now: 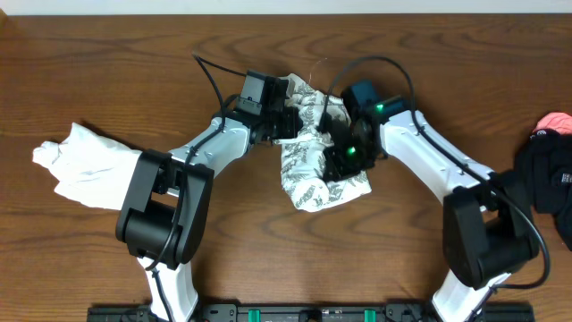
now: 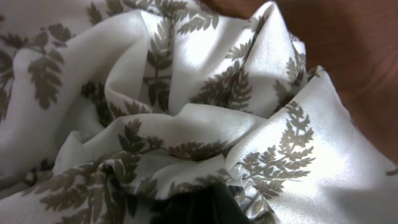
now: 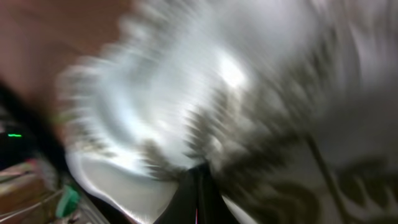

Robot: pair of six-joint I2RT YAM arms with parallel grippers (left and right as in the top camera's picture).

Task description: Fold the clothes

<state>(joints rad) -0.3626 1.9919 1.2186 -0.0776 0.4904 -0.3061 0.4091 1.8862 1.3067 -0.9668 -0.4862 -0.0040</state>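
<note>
The cream-white fern-print garment point(image 1: 308, 170) lies bunched in the middle of the table. My left gripper point(image 1: 284, 118) is at its far left edge. In the left wrist view the crumpled fern-print garment point(image 2: 186, 118) fills the frame, and the dark fingers point(image 2: 199, 208) are buried in its folds, shut on it. My right gripper point(image 1: 344, 148) is on the garment's right side. The right wrist view is blurred and shows the fingers point(image 3: 199, 190) pressed together on the fern-print garment point(image 3: 217, 81). A plain white garment point(image 1: 85, 165) lies at the left. A black garment point(image 1: 550, 179) lies at the right edge.
A pink-red item point(image 1: 556, 122) sits on top of the black garment at the far right. Bare brown wooden table point(image 1: 268, 259) surrounds the clothes. Black cables point(image 1: 210, 76) loop from both arms over the far side of the table.
</note>
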